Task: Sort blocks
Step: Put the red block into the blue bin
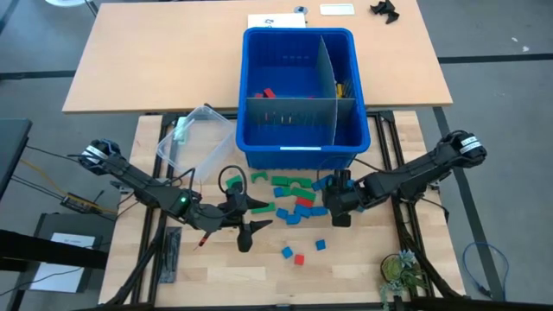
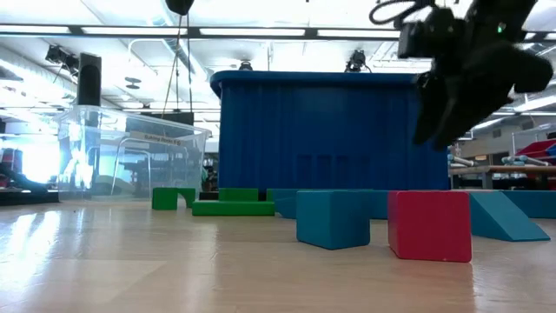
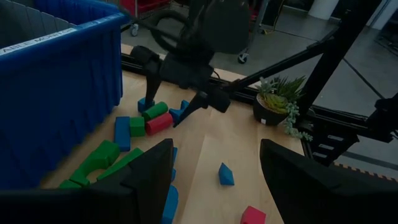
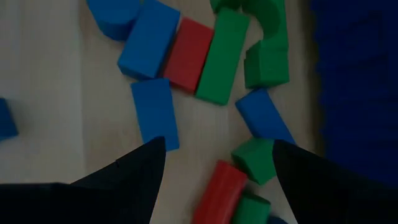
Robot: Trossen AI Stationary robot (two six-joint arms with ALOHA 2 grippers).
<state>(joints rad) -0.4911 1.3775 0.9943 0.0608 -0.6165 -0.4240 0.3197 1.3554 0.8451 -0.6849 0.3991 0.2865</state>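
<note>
Several blocks in green, blue and red lie scattered on the wooden table in front of the blue bin. Three more, a red one and two blue, lie nearer the front edge. My right gripper hangs open above the right end of the scatter, pointing steeply down. In its wrist view, a red block and a green block lie below the gap. My left gripper stands open at the left of the blocks, raised and aimed across them. Neither touches anything.
The bin has dividers and holds a few red blocks and something yellow. A clear plastic tub stands tilted to its left. A small potted plant sits at the near right corner. The low view shows my right gripper high above the blocks.
</note>
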